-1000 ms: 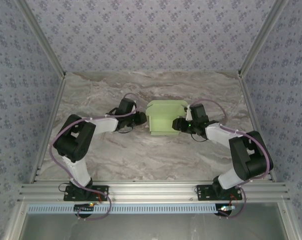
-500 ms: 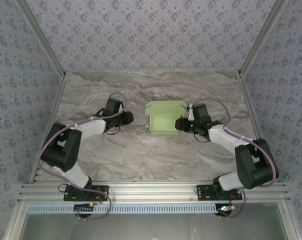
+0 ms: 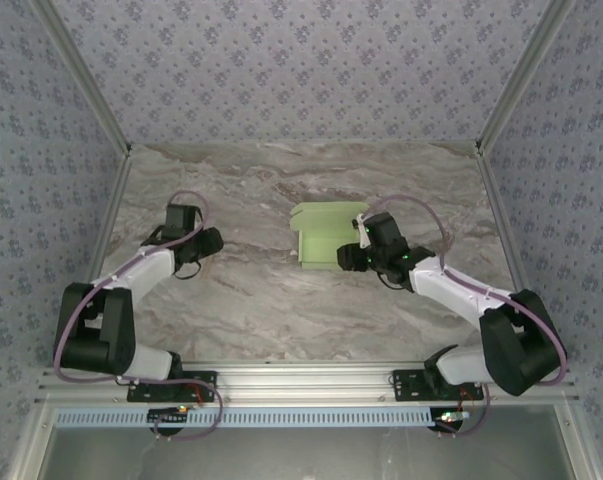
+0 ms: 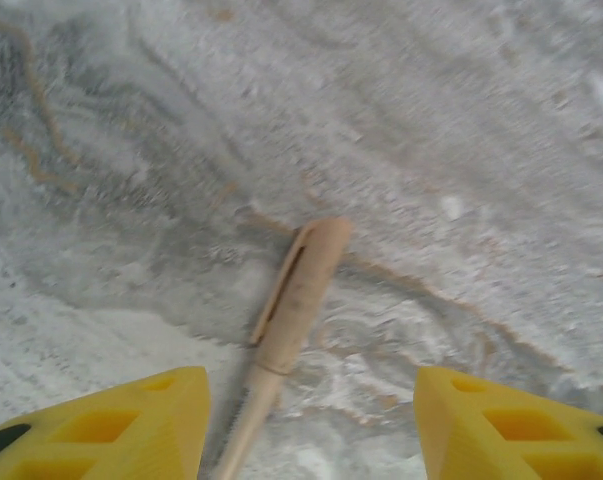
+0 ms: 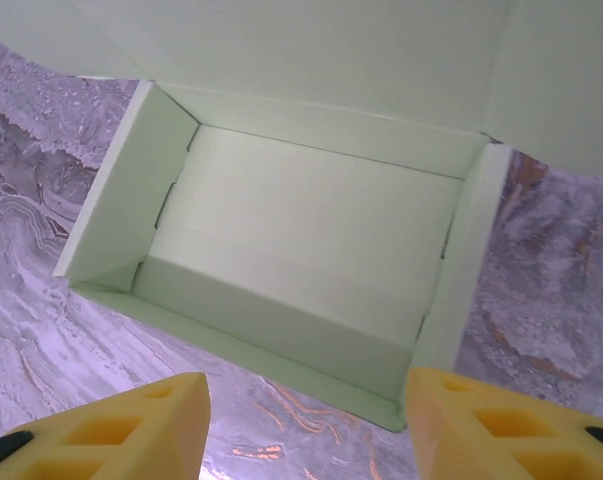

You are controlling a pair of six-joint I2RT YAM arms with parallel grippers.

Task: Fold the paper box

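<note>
**Inspector:** Position and condition of the paper box (image 3: 328, 238)?

**Assistant:** It sits on the tabletop (image 3: 281, 310), a little right of centre and towards the far side. It is pale green and stands as an open tray. Its side walls are raised, the inside is bare, and a broad flap rises along one long side

**Inspector:** Nearest tool?

**Assistant:** The right tool (image 3: 349, 257), at the box's near right corner. The wrist view looks straight into the tray. The yellow jaws stand well apart with nothing gripped between them. Whether a jaw tip touches the card, I cannot tell

**Inspector:** And the other?

**Assistant:** The left tool (image 3: 209, 240) is well apart from the box, low over the left part of the tabletop. Its jaws are likewise spread and clamp nothing. A tan stick (image 4: 291, 310) lies on the marble between them, closer to the jaw on the left of that view. Contact with that jaw cannot be judged
</note>
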